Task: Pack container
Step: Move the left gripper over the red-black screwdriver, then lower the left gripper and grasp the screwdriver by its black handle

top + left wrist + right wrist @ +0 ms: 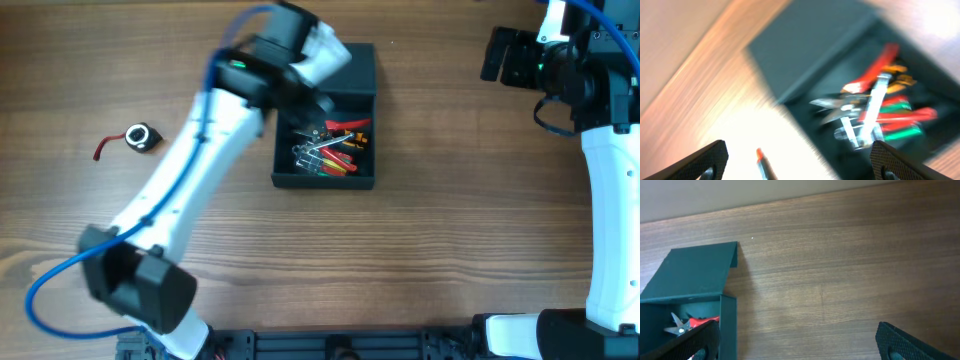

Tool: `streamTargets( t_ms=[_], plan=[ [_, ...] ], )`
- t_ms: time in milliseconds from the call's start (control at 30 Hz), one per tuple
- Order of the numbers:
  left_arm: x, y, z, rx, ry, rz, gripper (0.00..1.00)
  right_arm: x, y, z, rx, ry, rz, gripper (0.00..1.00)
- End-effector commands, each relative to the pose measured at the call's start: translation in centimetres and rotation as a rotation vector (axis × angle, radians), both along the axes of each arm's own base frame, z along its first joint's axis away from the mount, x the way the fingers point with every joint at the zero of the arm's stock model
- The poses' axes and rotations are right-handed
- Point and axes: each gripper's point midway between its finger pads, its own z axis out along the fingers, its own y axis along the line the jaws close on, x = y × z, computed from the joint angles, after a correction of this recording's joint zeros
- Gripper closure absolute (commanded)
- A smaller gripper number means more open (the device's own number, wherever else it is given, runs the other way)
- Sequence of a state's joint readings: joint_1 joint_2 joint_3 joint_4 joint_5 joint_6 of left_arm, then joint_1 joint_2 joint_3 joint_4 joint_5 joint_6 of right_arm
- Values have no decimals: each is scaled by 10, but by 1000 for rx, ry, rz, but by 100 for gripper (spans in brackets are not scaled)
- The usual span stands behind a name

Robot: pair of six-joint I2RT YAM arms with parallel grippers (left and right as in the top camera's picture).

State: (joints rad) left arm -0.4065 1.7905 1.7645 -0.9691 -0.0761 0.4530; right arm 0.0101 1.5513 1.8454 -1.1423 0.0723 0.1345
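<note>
container matte, boxy, table wood-grained

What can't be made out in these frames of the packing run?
Left wrist view: motion blur smears the tools; their count and types are unclear.
Overhead: the left arm covers the upper left part of the container.
Overhead: the small black item with a red strap is too small to identify.
Right wrist view: the frame edge cuts off the container, hiding most of its inside.
</note>
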Motion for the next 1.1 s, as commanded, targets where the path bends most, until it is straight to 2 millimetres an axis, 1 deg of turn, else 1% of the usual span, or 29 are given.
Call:
streamTargets(
  t_ms=[0,33,67,233,333,533,667,800,900,1067],
  plan=[
    [16,75,-6,-103,65,371,0,0,-4,-2,-15,7,-12,0],
    [17,89,-13,-114,90,423,0,0,-4,-3,-15,7,-11,0],
    [17,99,-18,-132,115,452,0,0,-4,-3,-15,7,-11,1],
    [23,133,-45,-191,209,535,0,0,-4,-3,-15,7,-11,0],
    [24,151,-70,-185,274,578,0,0,-4,-2,-13,7,-10,0],
    [23,153,-129,-161,420,593,0,0,-4,-2,-13,7,-9,0],
    [19,150,-157,-149,490,582,0,1,-4,-2,-13,6,-9,0],
    [14,148,-178,-121,539,514,0,1,-4,-2,-13,3,-10,0],
    [8,149,-188,-97,552,472,0,1,-4,-2,-13,3,-10,0],
    [2,154,-210,-62,548,454,0,1,-4,-2,-13,4,-10,0]
  ],
)
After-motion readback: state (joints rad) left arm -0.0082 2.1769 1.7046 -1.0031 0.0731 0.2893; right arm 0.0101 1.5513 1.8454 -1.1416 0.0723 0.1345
